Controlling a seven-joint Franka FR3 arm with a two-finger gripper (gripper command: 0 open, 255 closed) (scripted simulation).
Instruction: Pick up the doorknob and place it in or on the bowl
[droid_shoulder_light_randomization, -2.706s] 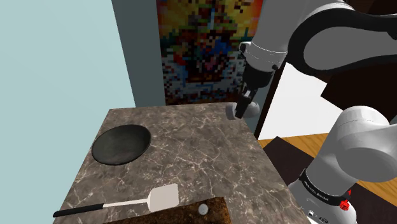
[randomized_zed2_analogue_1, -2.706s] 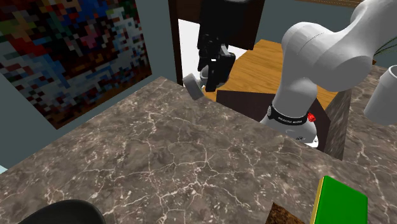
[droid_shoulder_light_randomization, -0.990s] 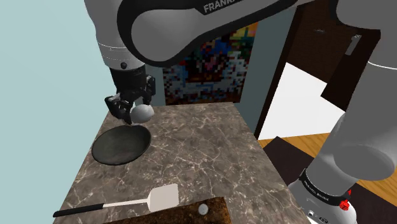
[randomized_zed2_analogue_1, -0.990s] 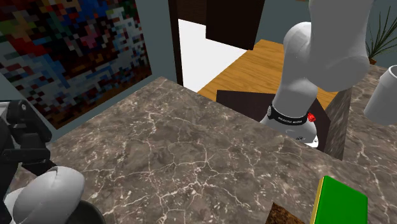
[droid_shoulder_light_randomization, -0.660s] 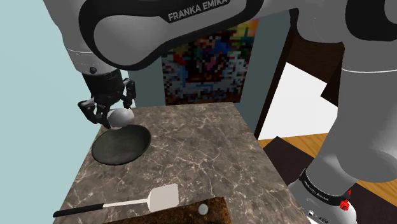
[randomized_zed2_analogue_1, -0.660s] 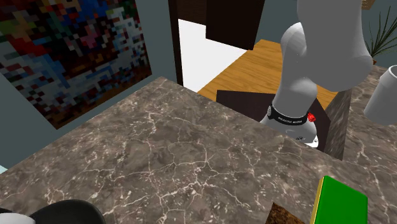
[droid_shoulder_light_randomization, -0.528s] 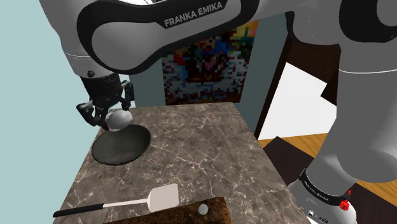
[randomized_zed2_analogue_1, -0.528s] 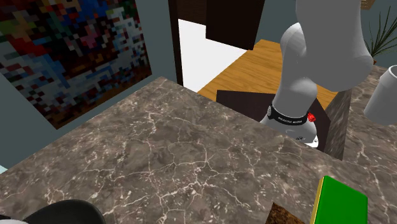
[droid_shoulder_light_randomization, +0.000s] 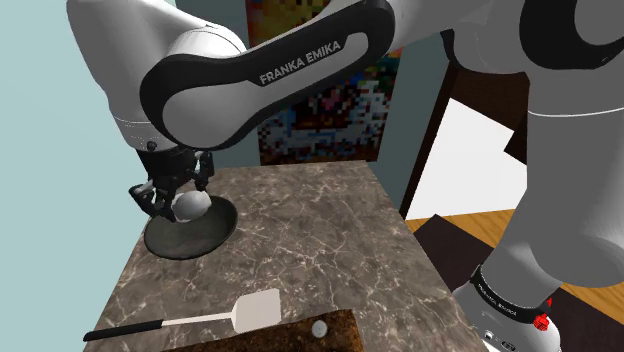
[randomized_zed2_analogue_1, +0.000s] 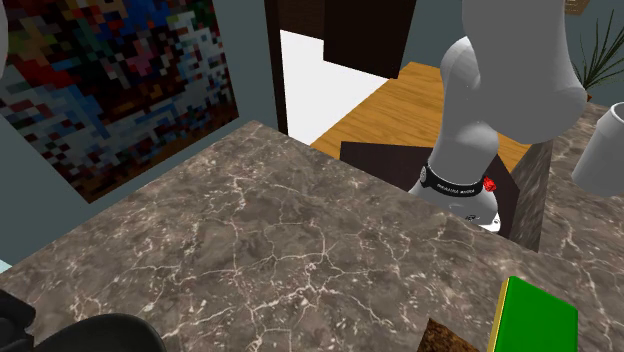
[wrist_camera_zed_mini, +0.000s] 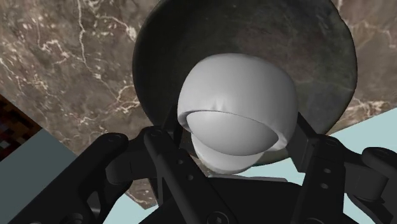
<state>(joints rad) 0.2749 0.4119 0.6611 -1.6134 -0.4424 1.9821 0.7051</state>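
The doorknob (droid_shoulder_light_randomization: 192, 204) is a smooth grey ball on a short neck. My black gripper (droid_shoulder_light_randomization: 178, 207) is shut on it, just above the dark round bowl (droid_shoulder_light_randomization: 200, 236) at the marble counter's far left in the shoulder view. In the wrist view the doorknob (wrist_camera_zed_mini: 235, 108) sits clasped between the two fingers (wrist_camera_zed_mini: 167, 153), with the bowl (wrist_camera_zed_mini: 242, 25) directly beyond it. In the second exterior view, the bowl's rim (randomized_zed2_analogue_1: 100, 333) peeks in at the lower left corner.
A spatula (droid_shoulder_light_randomization: 245, 311) with a black handle lies near the counter's front edge, beside a brown block carrying a small white knob (droid_shoulder_light_randomization: 319, 327). A green book (randomized_zed2_analogue_1: 535, 315) and a white cup (randomized_zed2_analogue_1: 603, 150) stand by the stand. The counter's left edge runs close behind the bowl.
The arm carried the doorknob toward the shoulder view's left and lowered it. It now hangs just over the bowl instead of above the bowl's right rim.
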